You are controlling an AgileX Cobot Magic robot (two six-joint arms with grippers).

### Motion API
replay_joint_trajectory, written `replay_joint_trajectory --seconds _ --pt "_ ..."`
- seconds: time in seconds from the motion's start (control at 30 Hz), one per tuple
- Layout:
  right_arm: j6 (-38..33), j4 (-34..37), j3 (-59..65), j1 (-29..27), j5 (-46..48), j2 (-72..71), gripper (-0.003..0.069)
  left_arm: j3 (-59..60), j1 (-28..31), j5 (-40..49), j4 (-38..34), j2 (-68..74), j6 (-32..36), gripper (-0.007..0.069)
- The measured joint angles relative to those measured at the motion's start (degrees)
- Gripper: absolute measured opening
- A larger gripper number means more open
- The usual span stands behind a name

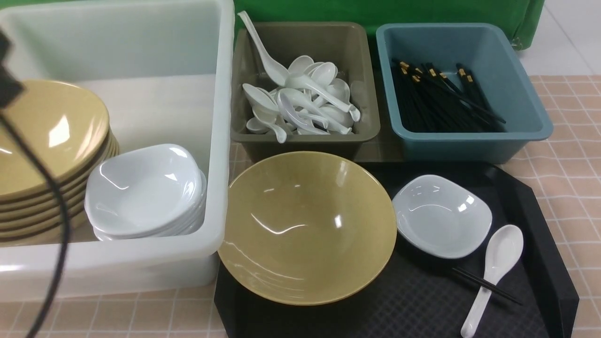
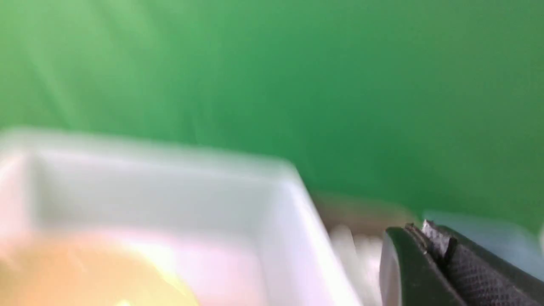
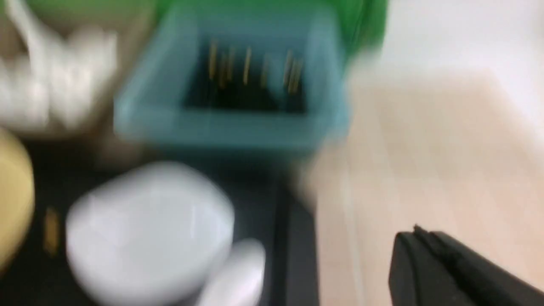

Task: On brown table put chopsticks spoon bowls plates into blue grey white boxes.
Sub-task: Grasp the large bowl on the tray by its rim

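A tan bowl [image 1: 307, 227], a white plate [image 1: 441, 216], a white spoon [image 1: 495, 267] and black chopsticks [image 1: 486, 284] lying across the spoon's handle rest on the black tray [image 1: 422, 305]. The white box [image 1: 220, 141] holds stacked bowls [image 1: 47, 155] and plates [image 1: 145, 190]. Several spoons [image 1: 300, 101] fill the grey box [image 1: 366, 84]. More chopsticks [image 1: 441, 98] lie in the blue box [image 1: 526, 94]. My left gripper [image 2: 418, 230] is shut and empty above the white box [image 2: 293, 204]. Shut on nothing, my right gripper [image 3: 418, 233] hangs over the brown table [image 3: 425, 148], beside the tray.
The black tray [image 3: 293, 238] sits on the brown table [image 1: 568, 155] in front of the grey and blue boxes. A green backdrop [image 1: 375, 11] closes the far side. A black cable [image 1: 56, 211] hangs across the white box at the far left.
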Motion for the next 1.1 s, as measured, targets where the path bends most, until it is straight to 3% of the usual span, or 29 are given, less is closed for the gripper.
replay_joint_trajectory --seconds 0.1,0.27,0.5,0.67,0.9,1.03,1.1 --pt "-3.77 1.18 -0.08 3.16 8.38 5.96 0.0037 -6.03 -10.34 11.24 -0.14 8.54 3.43 0.0007" --pt "-7.52 1.88 -0.15 9.28 4.13 11.33 0.0037 -17.4 -21.86 24.62 -3.09 24.26 9.57 0.0007" --pt "-8.12 2.13 -0.35 14.58 2.22 12.46 0.0037 -28.3 -24.91 26.9 -6.42 42.92 11.97 0.0007" --pt "-7.44 2.66 -0.39 15.2 1.93 12.46 0.0037 -32.48 -24.91 27.28 -9.59 55.29 12.19 0.0007" --pt "-6.75 3.63 -0.39 15.23 1.54 12.46 0.0038 -39.69 -24.91 34.58 -26.43 66.76 22.15 0.0007" --pt "-6.64 3.74 -0.39 15.23 1.54 12.46 0.0038 -42.61 -24.91 34.76 -45.88 68.11 37.66 0.0007" --pt "-6.64 3.74 -0.39 15.23 1.54 12.46 0.0038 -43.76 -24.91 35.01 -50.99 68.01 42.36 0.0008"
